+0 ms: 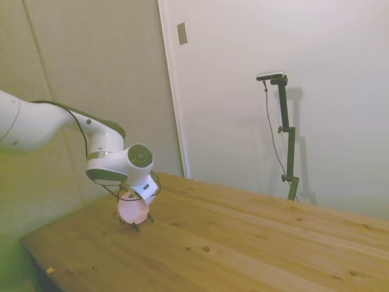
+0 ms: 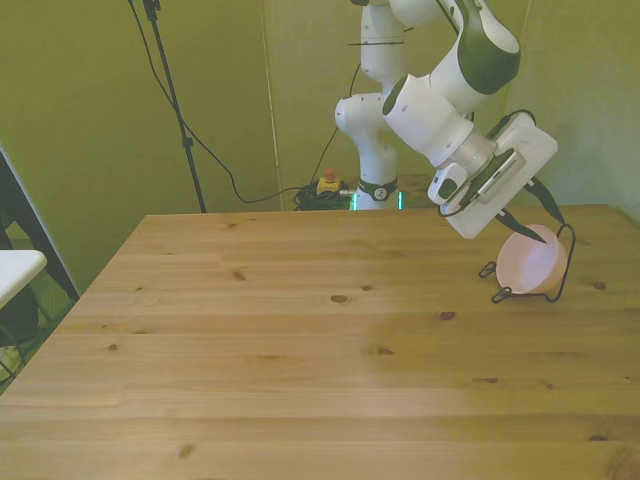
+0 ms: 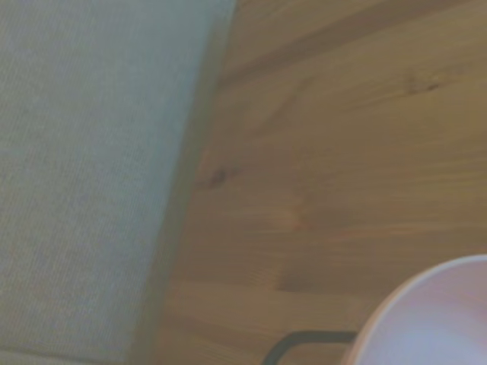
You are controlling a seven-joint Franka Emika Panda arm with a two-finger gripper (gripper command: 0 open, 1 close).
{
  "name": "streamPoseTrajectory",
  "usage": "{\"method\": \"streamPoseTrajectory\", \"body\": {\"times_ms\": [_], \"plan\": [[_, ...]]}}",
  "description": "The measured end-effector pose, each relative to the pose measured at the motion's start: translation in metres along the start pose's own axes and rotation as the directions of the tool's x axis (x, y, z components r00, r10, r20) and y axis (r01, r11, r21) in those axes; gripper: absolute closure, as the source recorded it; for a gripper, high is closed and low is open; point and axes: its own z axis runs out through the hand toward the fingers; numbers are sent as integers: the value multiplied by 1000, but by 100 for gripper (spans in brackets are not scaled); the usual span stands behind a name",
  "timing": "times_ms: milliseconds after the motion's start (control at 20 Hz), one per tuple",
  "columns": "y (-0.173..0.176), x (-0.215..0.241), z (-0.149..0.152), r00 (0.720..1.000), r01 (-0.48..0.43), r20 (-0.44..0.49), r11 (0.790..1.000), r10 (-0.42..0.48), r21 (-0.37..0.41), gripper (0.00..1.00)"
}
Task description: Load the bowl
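The pink bowl (image 2: 530,262) stands tilted in a black wire rack (image 2: 560,282) at the desk's (image 2: 300,340) far edge, on the front view's right. The end effector (image 2: 528,222) hovers at its rim; its fingers are apart.

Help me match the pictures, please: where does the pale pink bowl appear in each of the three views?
Side view: the bowl sits lower left, tilted in a black wire rack, under the gripper.
Front view: bowl at the front view's right, tilted in the rack.
Wrist view: only its rim, blurred.
Shared landmark: the wire rack.

Arm (image 2: 440,100) low, wrist (image 2: 497,175) tilted
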Motion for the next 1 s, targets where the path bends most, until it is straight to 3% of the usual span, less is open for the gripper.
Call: {"method": "streamPoseTrajectory", "body": {"times_ms": [200,400,750,1000], "plan": [[3,-7,-35,998,13,-65,1000,-14,-23,0],[22,-9,-68,984,-45,-176,995,28,-93,0],[89,1,-118,924,-208,-359,959,129,-193,0],[122,-4,-164,882,-284,-433,942,184,-179,0]]}}
